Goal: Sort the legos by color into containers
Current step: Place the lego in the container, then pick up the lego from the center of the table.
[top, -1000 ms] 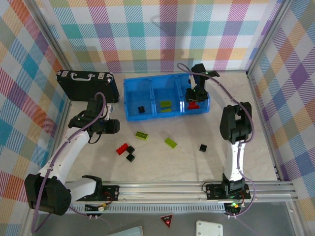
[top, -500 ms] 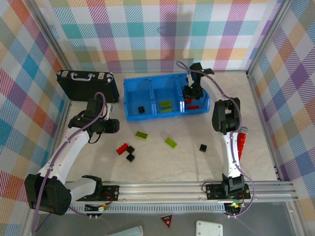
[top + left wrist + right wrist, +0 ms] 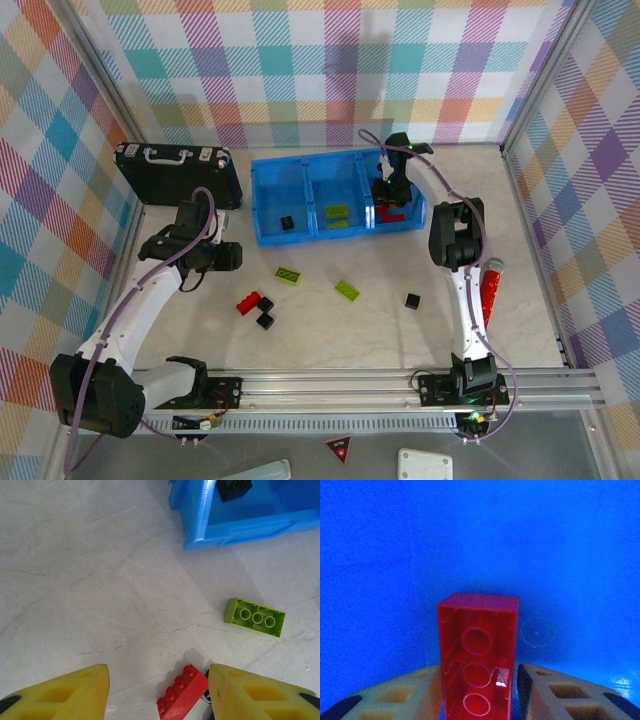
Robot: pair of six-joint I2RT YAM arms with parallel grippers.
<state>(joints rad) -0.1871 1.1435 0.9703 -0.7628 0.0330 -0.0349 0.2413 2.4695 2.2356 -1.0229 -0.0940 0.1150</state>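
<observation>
In the right compartment of the blue bin (image 3: 260, 205), the right gripper (image 3: 479, 676) points down with a red brick (image 3: 477, 657) between its yellow fingers, the hollow three-tube underside facing the camera. One pad touches the brick and a thin blue sliver seems to show at the other, so I can't tell clamped from released. The bin is glossy moulded plastic with thin dividers: black cube (image 3: 287, 222) in the left compartment, lime bricks (image 3: 337, 212) in the middle. The table (image 3: 520, 260) is pale, matte and marble-veined. Loose on it, near of the bin, are an upturned lime brick (image 3: 255, 617), a second lime brick (image 3: 347, 290), a loose red brick (image 3: 182, 692) touching two black cubes (image 3: 265, 320), and a lone black cube (image 3: 412, 300) to the right. A black briefcase (image 3: 175, 165) sits far left, with plaid fabric walls (image 3: 300, 60) around and an aluminium rail (image 3: 340, 380) along the near edge. The right arm rises from the rail and arches over the bin's right end. The left arm sweeps left and far, wrist bent right. The left gripper (image 3: 157, 672) is well above the table, fingers spread and holding nothing, the loose red brick beyond its tips.
</observation>
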